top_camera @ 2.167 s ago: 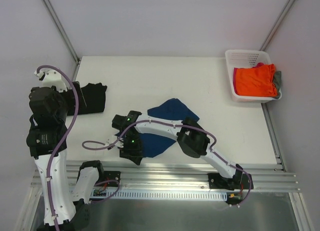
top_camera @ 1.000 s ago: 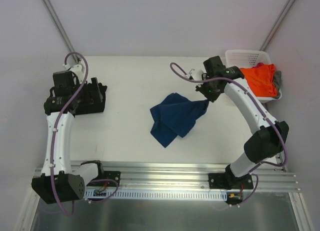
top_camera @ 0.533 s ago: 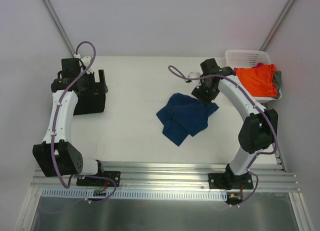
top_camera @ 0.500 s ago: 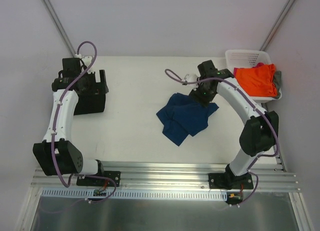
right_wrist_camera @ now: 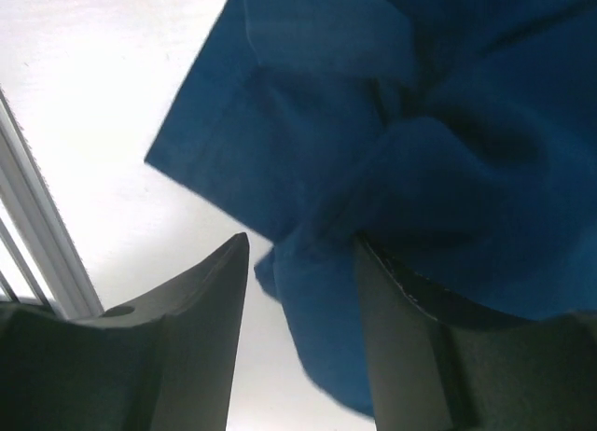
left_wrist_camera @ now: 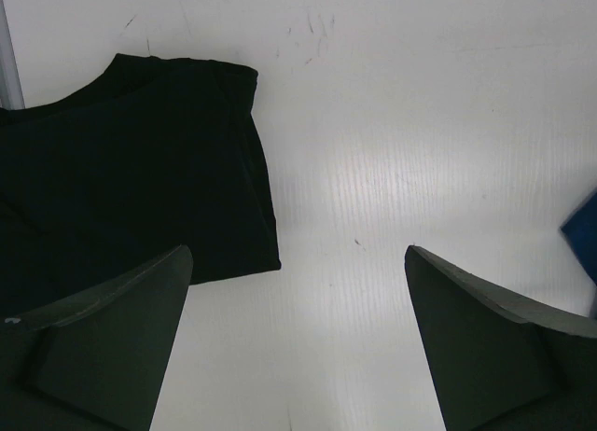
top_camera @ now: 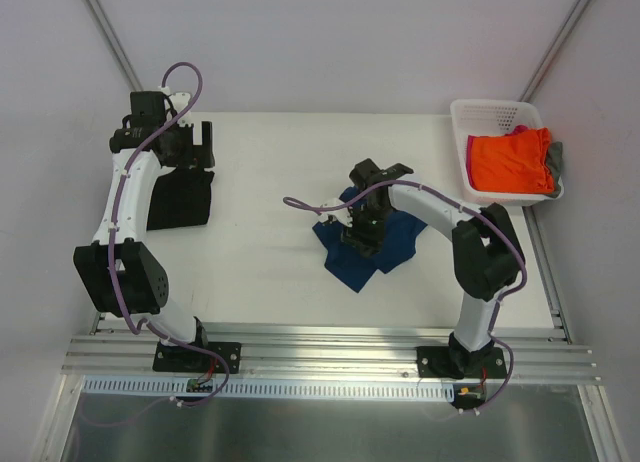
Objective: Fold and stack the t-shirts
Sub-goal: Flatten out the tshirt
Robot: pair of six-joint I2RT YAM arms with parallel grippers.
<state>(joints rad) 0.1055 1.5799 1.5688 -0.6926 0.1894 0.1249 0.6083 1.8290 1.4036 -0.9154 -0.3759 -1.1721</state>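
Navy t-shirt [right_wrist_camera: 448, 151] apparently pinched by right end effector [right_wrist_camera: 303, 254].

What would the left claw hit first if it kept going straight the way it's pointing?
Most likely the bare table: the open left claw points down at it, just beside the black t-shirt. Nothing shows in between, though depth is unclear.

Wide-spread left gripper [left_wrist_camera: 297, 254] frames black t-shirt [left_wrist_camera: 131, 170] and, perhaps, blue cloth [left_wrist_camera: 583, 235].
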